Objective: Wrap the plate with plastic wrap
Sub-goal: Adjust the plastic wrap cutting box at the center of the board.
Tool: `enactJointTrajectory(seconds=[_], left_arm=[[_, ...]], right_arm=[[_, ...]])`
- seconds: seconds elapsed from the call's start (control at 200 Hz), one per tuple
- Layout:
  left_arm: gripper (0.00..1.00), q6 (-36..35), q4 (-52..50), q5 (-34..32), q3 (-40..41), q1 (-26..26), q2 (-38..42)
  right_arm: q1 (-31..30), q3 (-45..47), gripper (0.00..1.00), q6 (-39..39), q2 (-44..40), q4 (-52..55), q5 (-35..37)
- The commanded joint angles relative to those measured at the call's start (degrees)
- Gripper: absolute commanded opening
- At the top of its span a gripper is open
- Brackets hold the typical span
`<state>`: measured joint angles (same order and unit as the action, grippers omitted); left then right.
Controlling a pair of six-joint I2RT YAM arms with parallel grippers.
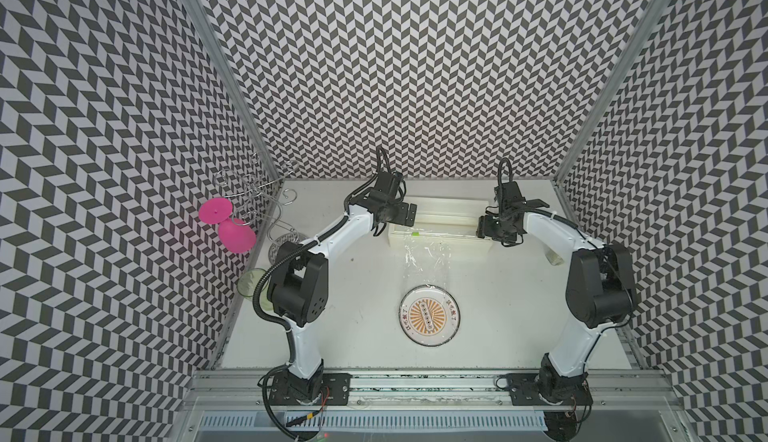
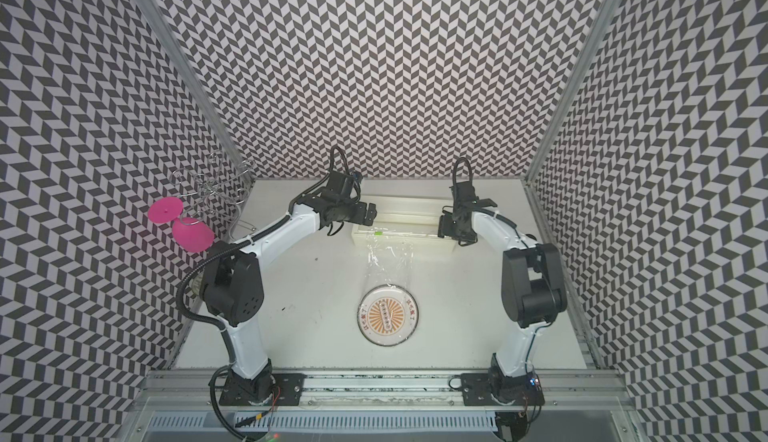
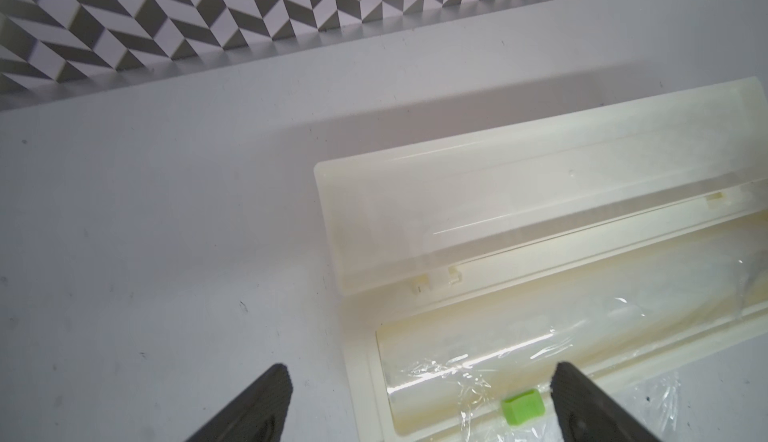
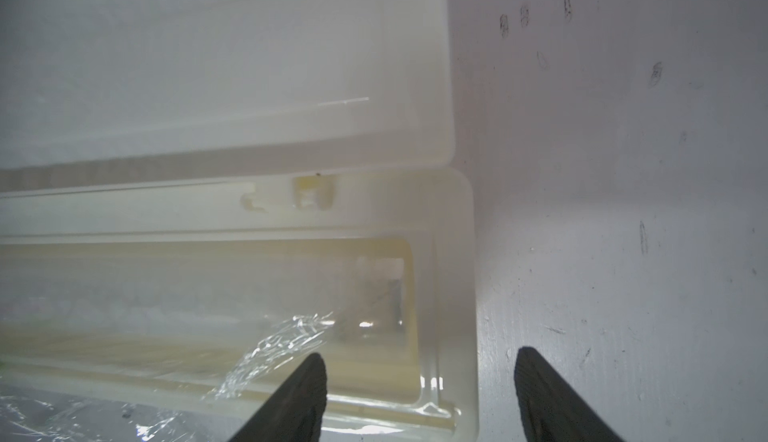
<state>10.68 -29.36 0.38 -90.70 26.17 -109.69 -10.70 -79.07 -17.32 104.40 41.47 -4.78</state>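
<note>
Seemingly crinkly plastic wrap [image 1: 427, 261] overlies the round plate [image 1: 430, 314]; left fingers [image 3: 257, 411], right fingers [image 4: 291, 402] spread

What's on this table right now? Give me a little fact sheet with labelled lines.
plate: flat on the table, near the middle
plastic wrap: sheet drawn from the dispenser toward the plate
dispenser box: at the back, lid open
left gripper: open, holding nothing, over one end of the box
right gripper: open, holding nothing, over the opposite end
aside: pink glass on a wire rack
</note>
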Motion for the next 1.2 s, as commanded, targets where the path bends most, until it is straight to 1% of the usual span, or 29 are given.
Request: enactJointTrajectory(seconds=[0.0,0.12,0.28,0.401,0.481,0.541,0.611,0.676,0.736,0.806,0.871,0.992,1.052,1.077,1.132,1.197], left_arm=[[0.99,4.3,-0.3,4.8,1.5,-1.1,-1.7],[0.99,5.8,1.1,7.1,3.0,-0.5,-2.1],[0.99,7.8,2.1,7.6,4.8,0.5,-2.4],[0.99,8.0,3.2,7.8,5.7,1.2,-2.2],[0.99,7.7,4.4,9.9,6.8,1.2,-2.3],[0.93,7.7,5.8,11.7,8.5,1.1,-2.4],[0.78,7.8,7.3,14.3,10.6,1.1,-2.0],[0.67,8.3,9.4,17.1,12.9,1.3,-0.8],[0.64,8.4,10.9,18.7,15.0,1.8,0.7],[0.62,8.5,11.2,19.2,17.1,1.8,2.4],[0.58,8.2,11.1,19.9,18.7,1.4,3.7],[0.60,8.0,10.9,20.1,19.7,0.3,5.9],[0.65,7.3,9.3,18.9,18.4,-0.6,6.6],[0.68,6.6,8.1,17.2,17.4,-1.0,6.9],[0.76,4.5,5.0,10.6,14.9,-1.3,7.7],[0.79,1.0,2.5,3.9,11.7,-1.5,8.8]], right_arm=[[-0.2,0.9,0.72,0.9,0.8,-1.7,0.5],[-0.3,1.0,0.72,0.7,1.3,-2.0,0.3],[-0.5,0.9,0.72,0.6,1.6,-2.2,0.4],[-0.7,0.8,0.72,0.7,1.9,-2.1,0.4],[-0.7,0.9,0.72,0.6,1.8,-2.2,0.5],[-0.7,0.9,0.71,0.5,1.5,-2.2,0.5],[-0.7,1.2,0.71,0.3,0.8,-2.6,0.2],[-0.7,1.4,0.71,0.3,0.2,-2.7,-0.8],[-0.7,1.8,0.70,0.5,0.0,-2.3,-1.2],[-0.7,3.0,0.69,0.7,-0.5,-2.4,-1.9],[-0.9,4.2,0.67,0.9,-1.3,-2.4,-3.3],[-1.3,6.8,0.65,1.3,-3.7,-2.2,-6.4],[-1.4,7.2,0.65,1.4,-4.7,-1.4,-6.9],[-1.5,7.1,0.65,1.4,-5.2,-0.8,-6.3],[-1.4,6.8,0.67,1.4,-6.3,0.1,-4.3],[-1.3,6.0,0.69,1.7,-7.0,1.0,-1.6]])
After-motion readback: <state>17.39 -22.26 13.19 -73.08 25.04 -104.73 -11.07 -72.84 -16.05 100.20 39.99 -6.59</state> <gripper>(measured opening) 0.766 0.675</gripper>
